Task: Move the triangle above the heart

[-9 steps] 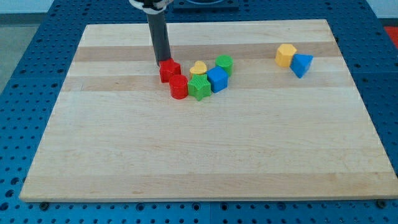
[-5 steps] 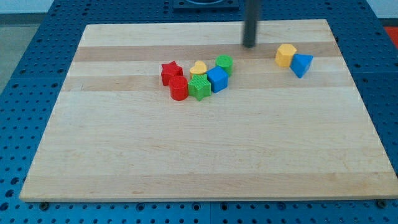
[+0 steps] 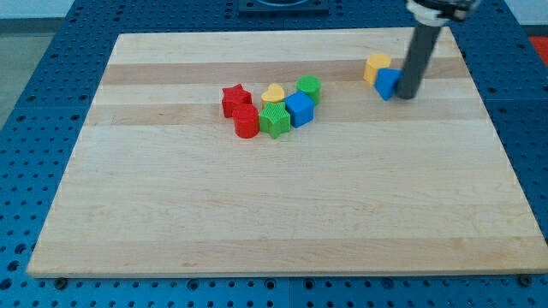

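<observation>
Camera view, single angle: a wooden board (image 3: 282,214) lies on a blue perforated table (image 3: 34,103).

Tool state: I carry no claw, so there is nothing to open or close. I end in a straight dark rod, and my tip (image 3: 408,95) rests on the board in the upper right region of the view.

Task item: the blue triangle block (image 3: 388,83) sits directly against the left side of my tip, touching it. The rod partly covers the triangle's right edge. A yellow block (image 3: 375,66), whose exact shape I cannot make out, sits just beside the triangle at its upper left, touching or nearly touching it.

Target reference: the yellow heart (image 3: 273,93) lies near the board's centre, well apart from the triangle, toward the view's left.

Cluster around the heart:
- red star (image 3: 235,98), left of the heart
- red block (image 3: 247,121), rounded shape, below the star
- green block (image 3: 275,120), directly below the heart
- blue cube (image 3: 299,109), lower right of the heart
- green block (image 3: 309,88), right of the heart, rounded top

My tip is well apart from this cluster.
</observation>
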`<state>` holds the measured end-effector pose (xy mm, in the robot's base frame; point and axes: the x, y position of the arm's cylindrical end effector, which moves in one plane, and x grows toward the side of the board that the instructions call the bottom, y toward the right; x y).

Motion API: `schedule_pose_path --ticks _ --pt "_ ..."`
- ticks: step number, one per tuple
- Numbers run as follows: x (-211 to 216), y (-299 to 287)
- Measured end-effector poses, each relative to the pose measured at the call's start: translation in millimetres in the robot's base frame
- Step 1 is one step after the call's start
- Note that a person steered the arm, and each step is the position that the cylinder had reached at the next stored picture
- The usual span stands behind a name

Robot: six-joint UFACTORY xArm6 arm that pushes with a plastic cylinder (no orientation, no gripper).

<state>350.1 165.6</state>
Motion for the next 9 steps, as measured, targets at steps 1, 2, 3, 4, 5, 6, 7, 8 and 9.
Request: schedule_pose_path --ticks 1,2,3,4,5,6,7,8,9 --pt "-24.8 -35.7" --pt "-59.0 -72.0" --pt "-64.2 -141.5" --pt "-78.7 -165.1" --pt "-122.1 -160.9" --pt "-122.1 -201.2" --pt "-95.5 -204.5" --pt "-86.7 -188.9" --pt "-90.1 -167.4"
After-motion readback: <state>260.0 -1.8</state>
